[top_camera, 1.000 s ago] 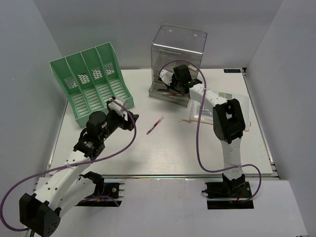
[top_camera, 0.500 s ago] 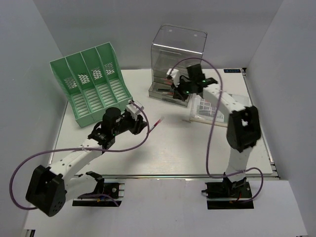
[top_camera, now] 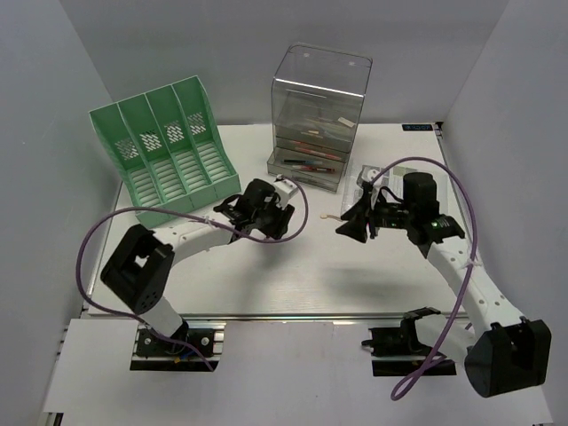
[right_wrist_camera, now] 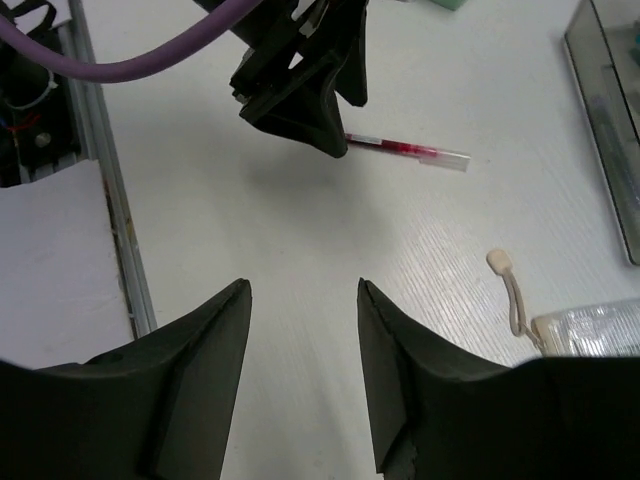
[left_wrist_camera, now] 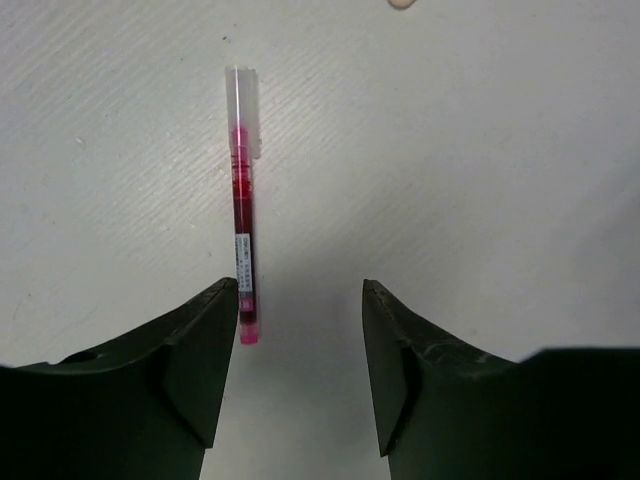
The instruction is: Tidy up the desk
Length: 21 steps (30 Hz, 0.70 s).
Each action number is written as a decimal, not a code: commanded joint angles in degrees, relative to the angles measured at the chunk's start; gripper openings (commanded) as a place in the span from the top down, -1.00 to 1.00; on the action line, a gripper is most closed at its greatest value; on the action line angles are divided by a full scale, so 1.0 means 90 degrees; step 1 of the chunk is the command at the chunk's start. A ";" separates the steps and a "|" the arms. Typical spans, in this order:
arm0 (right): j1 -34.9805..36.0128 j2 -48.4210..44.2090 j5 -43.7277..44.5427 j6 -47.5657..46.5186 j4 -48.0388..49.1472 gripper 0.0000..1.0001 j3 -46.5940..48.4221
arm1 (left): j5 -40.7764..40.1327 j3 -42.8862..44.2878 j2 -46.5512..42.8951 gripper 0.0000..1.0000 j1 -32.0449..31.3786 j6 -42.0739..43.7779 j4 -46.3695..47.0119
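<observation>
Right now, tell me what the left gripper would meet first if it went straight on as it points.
Probably the red pen, lying on the desk just ahead, its near end at the tips of the open left gripper. Depth is unclear; it might touch the desk itself first.

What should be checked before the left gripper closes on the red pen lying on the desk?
1. Left gripper open: ok, jaws spread with nothing in them.
2. Red pen centred in the gap: not ok, its near end lies right beside one finger.
3. Pen free to lift: ok, it lies flat on the bare desk with nothing on it.
4. Right gripper out of the way: ok, it is open, empty and apart from the left gripper.
5. Fingertips low enough to catch the pen: cannot tell.
</observation>
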 commanded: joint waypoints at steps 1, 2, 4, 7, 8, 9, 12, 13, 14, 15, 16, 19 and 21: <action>-0.0302 -0.0268 -0.0202 0.0100 0.0689 -0.04 -0.0219 | -0.0912 0.0736 0.0355 -0.26 -0.0189 -0.0090 -0.0435; -0.0428 -0.0326 -0.0221 0.0100 0.0689 -0.04 -0.0210 | -0.0993 0.0893 0.0666 -0.26 -0.0190 -0.0061 -0.0590; -0.0497 -0.0376 -0.0270 0.0090 0.0680 -0.03 -0.0248 | -0.1304 0.1400 0.0990 -0.30 -0.0249 -0.0031 -0.0796; -0.0741 -0.0541 -0.0465 0.0090 0.0689 -0.01 -0.0297 | -0.1531 0.1987 0.1586 -0.31 -0.0249 -0.0002 -0.1197; -0.0819 -0.0571 -0.0523 0.0100 0.0699 -0.01 -0.0317 | -0.1618 0.2056 0.1752 -0.31 -0.0249 0.0056 -0.1255; -0.0839 -0.0610 -0.0601 0.0100 0.0689 -0.01 -0.0317 | -0.1667 0.2172 0.1831 -0.31 -0.0307 0.0076 -0.1266; -0.0976 -0.0717 -0.0631 0.0109 0.0709 -0.01 -0.0337 | -0.1707 0.2426 0.2143 -0.25 -0.0307 0.0086 -0.1422; -0.0976 -0.0737 -0.0631 0.0109 0.0709 -0.01 -0.0337 | -0.1678 0.2476 0.2221 -0.24 -0.0307 0.0086 -0.1480; -0.1005 -0.0737 -0.0651 0.0100 0.0699 -0.01 -0.0346 | -0.1697 0.2554 0.2290 -0.22 -0.0307 0.0270 -0.1529; -0.1054 -0.0737 -0.0670 0.0100 0.0689 -0.01 -0.0337 | -0.1687 0.2632 0.2445 -0.20 -0.0307 0.0272 -0.1597; -0.1054 -0.0737 -0.0690 0.0090 0.0699 -0.01 -0.0337 | -0.1678 0.2787 0.2573 -0.17 -0.0307 0.0262 -0.1694; -0.1103 -0.0747 -0.0690 0.0070 0.0689 0.00 -0.0346 | -0.1629 0.3003 0.2710 -0.10 -0.0307 0.0252 -0.1851; -0.1152 -0.0757 -0.0700 0.0051 0.0670 0.00 -0.0337 | -0.1619 0.3043 0.2769 -0.04 -0.0307 0.0252 -0.1920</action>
